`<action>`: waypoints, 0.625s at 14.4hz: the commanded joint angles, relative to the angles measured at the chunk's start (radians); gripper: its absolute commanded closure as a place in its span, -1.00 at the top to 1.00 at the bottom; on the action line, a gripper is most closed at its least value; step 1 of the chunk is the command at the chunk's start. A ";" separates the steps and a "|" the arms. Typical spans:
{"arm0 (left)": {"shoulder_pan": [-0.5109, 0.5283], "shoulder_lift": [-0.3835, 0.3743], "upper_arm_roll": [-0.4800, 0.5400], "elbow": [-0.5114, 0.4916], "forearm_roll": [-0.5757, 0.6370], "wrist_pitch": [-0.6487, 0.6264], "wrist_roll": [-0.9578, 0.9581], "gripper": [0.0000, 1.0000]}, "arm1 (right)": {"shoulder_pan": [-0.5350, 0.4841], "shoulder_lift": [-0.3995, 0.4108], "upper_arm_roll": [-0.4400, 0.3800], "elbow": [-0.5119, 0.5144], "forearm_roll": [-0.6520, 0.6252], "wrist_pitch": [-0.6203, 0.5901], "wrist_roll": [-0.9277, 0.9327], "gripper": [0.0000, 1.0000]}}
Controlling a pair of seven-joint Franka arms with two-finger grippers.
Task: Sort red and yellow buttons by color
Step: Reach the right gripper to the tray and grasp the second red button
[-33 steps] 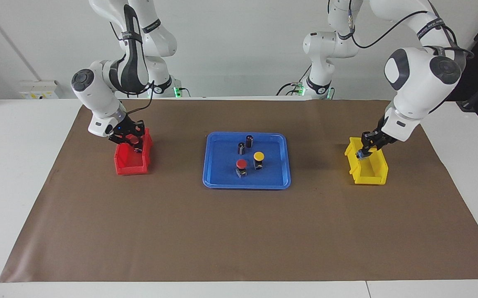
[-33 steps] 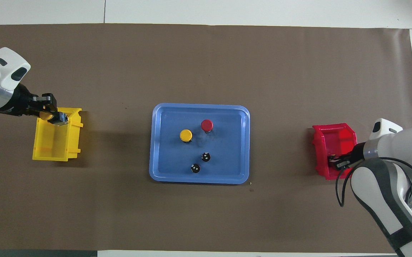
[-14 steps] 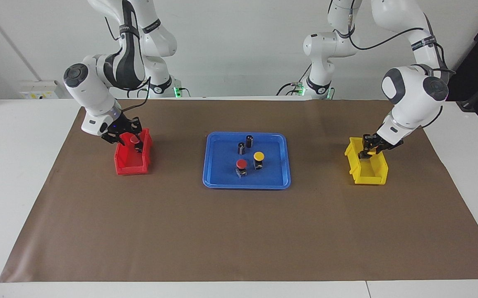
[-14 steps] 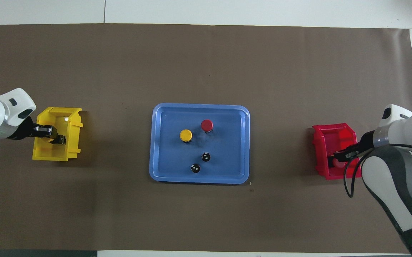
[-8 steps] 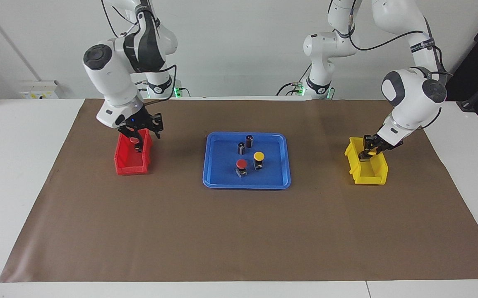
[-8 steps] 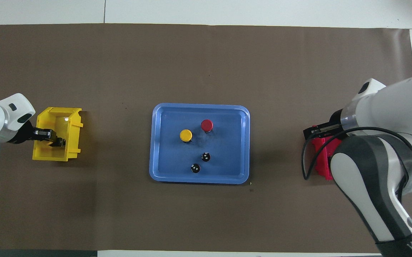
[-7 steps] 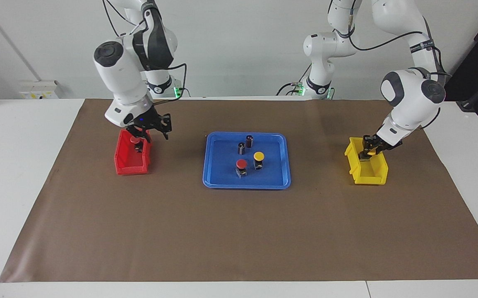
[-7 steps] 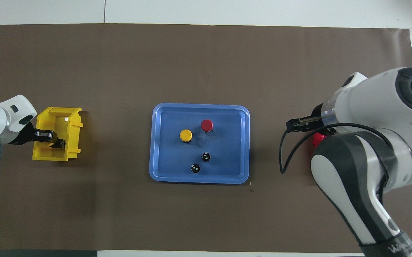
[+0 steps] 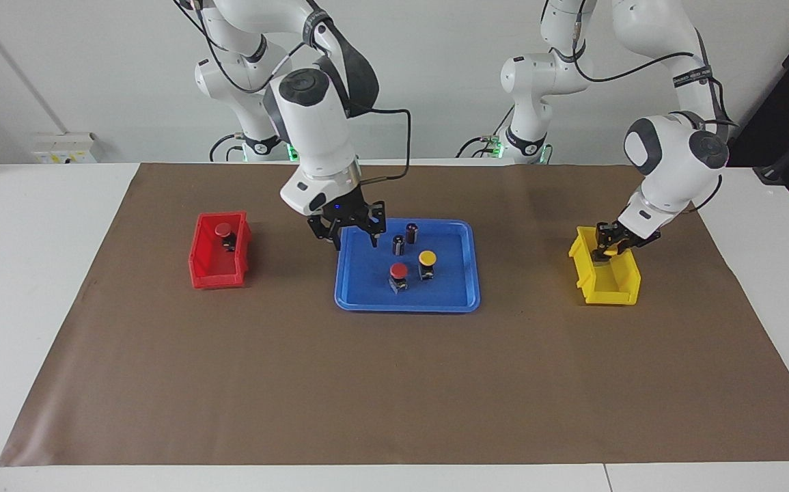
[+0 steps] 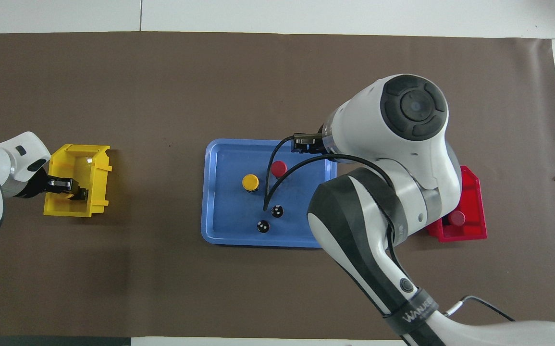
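A blue tray (image 9: 408, 301) (image 10: 219, 239) at mid-table holds a red button (image 9: 398, 271) (image 10: 278, 167) and a yellow button (image 9: 427, 258) (image 10: 250, 182). My right gripper (image 9: 353, 236) (image 10: 302, 143) is open and empty, over the tray's edge toward the right arm's end. A red bin (image 9: 219, 277) (image 10: 474, 233) holds a red button (image 9: 223, 231) (image 10: 457, 218). My left gripper (image 9: 606, 249) (image 10: 73, 189) is low in the yellow bin (image 9: 613, 294) (image 10: 95, 182), shut on a yellow button (image 9: 614, 251).
Two black cylinders (image 9: 399, 244) (image 9: 412, 232) stand in the tray nearer to the robots than the buttons; they also show in the overhead view (image 10: 277, 211) (image 10: 263, 226). A brown mat (image 9: 394, 383) covers the table. My right arm hides part of the tray from above.
My right gripper let go of the red button in the red bin, rose and swung across to the blue tray. My left gripper lowered its yellow button into the yellow bin and stays there.
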 commanded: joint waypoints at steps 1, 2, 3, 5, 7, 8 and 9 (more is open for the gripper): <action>0.010 -0.027 -0.006 -0.028 -0.006 0.027 0.013 0.11 | 0.030 0.049 -0.006 0.027 -0.013 0.039 0.014 0.51; 0.008 -0.025 -0.006 -0.025 -0.006 0.024 0.012 0.19 | 0.034 0.062 -0.006 0.027 -0.015 0.061 0.015 0.51; 0.005 -0.025 -0.006 -0.022 -0.006 0.022 0.009 0.26 | 0.035 0.079 -0.006 0.027 -0.016 0.082 0.015 0.51; 0.005 -0.021 -0.008 -0.003 -0.006 0.010 0.007 0.29 | 0.078 0.122 -0.006 0.024 -0.059 0.130 0.023 0.50; 0.002 -0.015 -0.008 0.021 -0.006 -0.021 0.006 0.29 | 0.093 0.156 -0.006 0.026 -0.120 0.160 0.043 0.51; 0.001 -0.010 -0.008 0.041 -0.006 -0.048 0.003 0.29 | 0.109 0.171 -0.006 0.026 -0.123 0.186 0.067 0.51; -0.001 -0.015 -0.006 0.058 -0.006 -0.073 0.001 0.29 | 0.112 0.178 -0.006 0.020 -0.128 0.202 0.066 0.50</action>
